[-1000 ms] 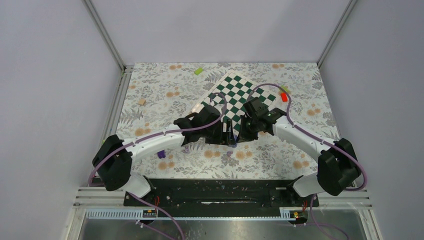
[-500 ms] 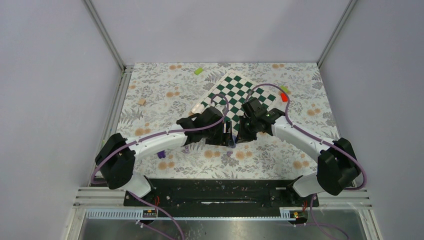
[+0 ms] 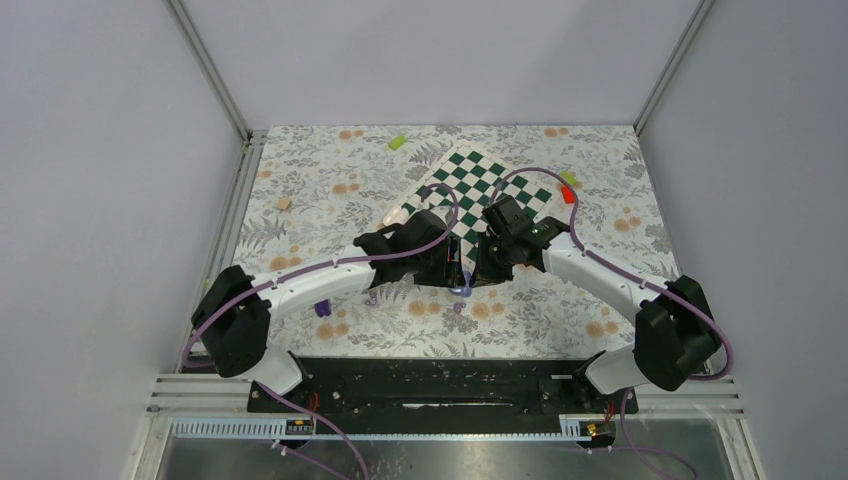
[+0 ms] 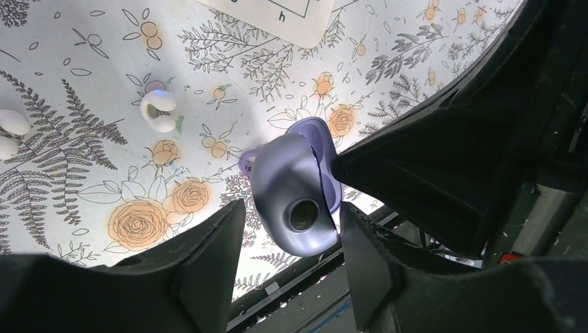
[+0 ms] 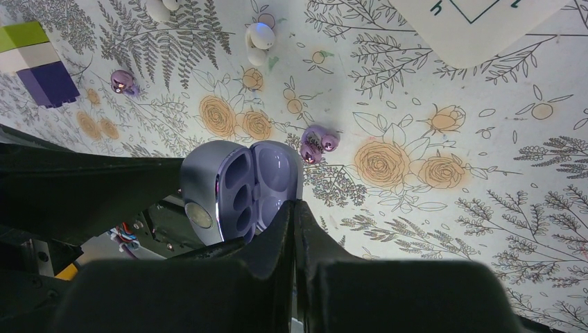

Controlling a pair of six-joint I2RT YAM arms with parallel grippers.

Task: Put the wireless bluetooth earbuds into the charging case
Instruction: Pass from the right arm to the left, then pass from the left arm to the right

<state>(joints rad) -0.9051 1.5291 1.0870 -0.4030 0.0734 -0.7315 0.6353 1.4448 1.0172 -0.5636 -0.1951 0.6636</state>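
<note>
centrally, the floral cloth point(image 3: 300, 170) is seen spread under everything, with the green chessboard point(image 3: 480, 185) laid at an angle on its far half. both arms are brought together just in front of the board's near corner, and the charging case point(image 5: 239, 187) is found between them. it is a lavender shell, hinged wide open, with three hollow sockets shown in one half and two smooth cups in the other. whether it is rested on the cloth or raised off it cannot be told. the left gripper point(image 4: 291, 215) is set astride the case with its jaws partly apart. one finger point(image 4: 360, 270) is met by the shell's edge, while a thin strip of cloth is seen between the shell and the other finger, so no firm hold is shown. the right gripper point(image 5: 295, 215) is closed tight, finger against finger, with nothing seen between; its tips are laid against the rim of the smooth half. a stacked block point(image 5: 35, 62) in green, white and purple is placed well apart, on the left arm's side. a white earbud point(image 5: 258, 36) is seen lying on the cloth near the board's corner, apart from the case. a purple earbud point(image 5: 315, 143) is seen just beside the open case, and a second purple bud point(image 5: 123, 81) is seen near the block.
</note>
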